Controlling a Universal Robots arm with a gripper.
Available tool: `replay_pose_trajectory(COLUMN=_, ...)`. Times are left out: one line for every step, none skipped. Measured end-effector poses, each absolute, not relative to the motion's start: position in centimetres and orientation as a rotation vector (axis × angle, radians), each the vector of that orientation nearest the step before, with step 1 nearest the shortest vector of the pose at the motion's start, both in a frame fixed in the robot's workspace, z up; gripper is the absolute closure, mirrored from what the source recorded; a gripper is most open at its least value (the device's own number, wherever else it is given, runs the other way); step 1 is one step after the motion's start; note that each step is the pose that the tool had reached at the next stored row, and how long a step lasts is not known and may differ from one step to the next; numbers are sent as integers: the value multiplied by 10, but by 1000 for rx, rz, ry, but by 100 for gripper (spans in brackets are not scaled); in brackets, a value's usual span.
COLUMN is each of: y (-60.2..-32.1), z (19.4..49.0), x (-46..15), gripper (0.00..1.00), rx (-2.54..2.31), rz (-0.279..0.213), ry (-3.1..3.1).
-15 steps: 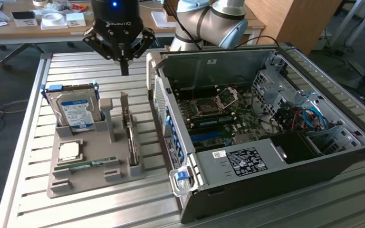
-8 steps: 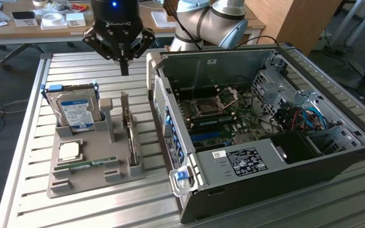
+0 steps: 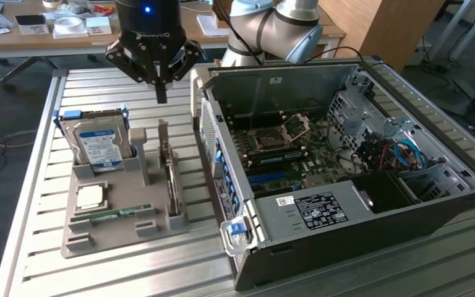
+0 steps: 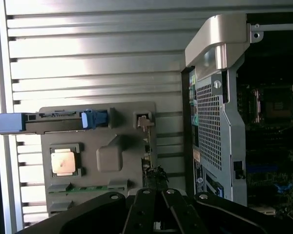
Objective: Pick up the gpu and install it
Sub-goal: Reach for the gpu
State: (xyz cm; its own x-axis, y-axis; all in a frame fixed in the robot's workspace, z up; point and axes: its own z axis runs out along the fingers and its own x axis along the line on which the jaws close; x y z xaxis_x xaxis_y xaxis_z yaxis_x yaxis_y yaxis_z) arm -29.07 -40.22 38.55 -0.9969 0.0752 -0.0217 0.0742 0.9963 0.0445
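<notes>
The gpu stands on its edge in a slot of the grey holder tray, next to the open computer case. Its silvery end bracket rises at the far end. My gripper hangs high above the table on the near side of that bracket, fingers shut together with nothing between them. In the wrist view the gpu shows edge-on, directly ahead of my gripper. The case lies on its side with the motherboard exposed.
The tray also holds an upright hard drive with a blue-white label, a CPU and a narrow green RAM stick. The case wall stands close to the gpu. A cluttered desk lies behind the slatted metal table.
</notes>
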Motion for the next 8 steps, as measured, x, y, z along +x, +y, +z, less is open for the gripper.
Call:
replay_pose_trajectory(y=-404, z=385, x=-291, gripper=89, rx=117, rz=68, ry=3115)
replay_pose_trajectory(y=-407, z=385, x=-291, gripper=89, rx=117, rz=68, ry=3115)
replay_pose_trajectory(y=-409, z=385, x=-291, gripper=89, rx=117, rz=68, ry=3115)
replay_pose_trajectory(y=-411, z=385, x=-292, gripper=89, rx=117, rz=68, ry=3115)
replay_pose_trajectory(y=-414, z=385, x=-292, gripper=89, rx=117, rz=68, ry=3115)
replay_pose_trajectory(y=-416, z=385, x=-292, gripper=89, rx=117, rz=68, ry=3116)
replay_pose_trajectory(y=-422, z=385, x=-292, gripper=89, rx=117, rz=68, ry=3115)
replay_pose_trajectory(y=-424, z=385, x=-293, gripper=89, rx=117, rz=68, ry=3115)
